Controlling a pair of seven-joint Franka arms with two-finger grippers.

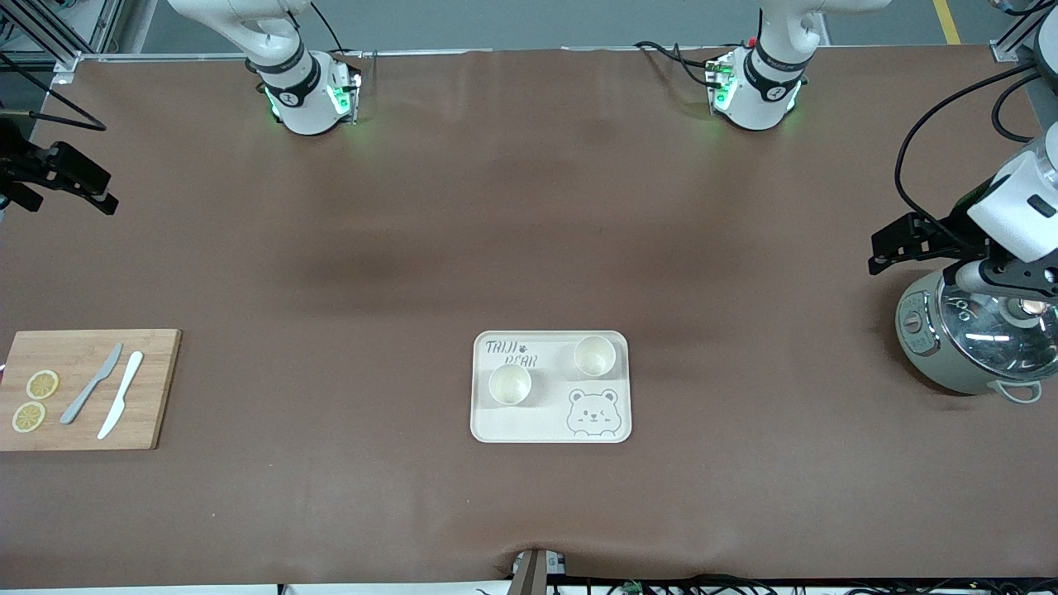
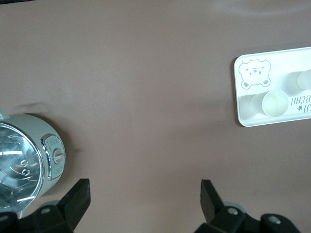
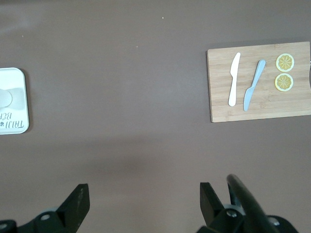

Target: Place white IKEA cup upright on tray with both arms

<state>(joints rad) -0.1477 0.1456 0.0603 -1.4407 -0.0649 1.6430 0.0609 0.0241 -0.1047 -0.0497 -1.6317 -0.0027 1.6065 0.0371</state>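
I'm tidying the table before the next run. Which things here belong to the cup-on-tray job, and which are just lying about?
Job: tray; two white cups standing upright on it; left gripper and right gripper, both open and empty.

Lying about: wooden cutting board, two knives, two lemon slices, rice cooker.

Left tool (image 2: 145, 200) raised, fingers spread wide, empty, right tool (image 3: 144, 203) likewise, both arms waiting
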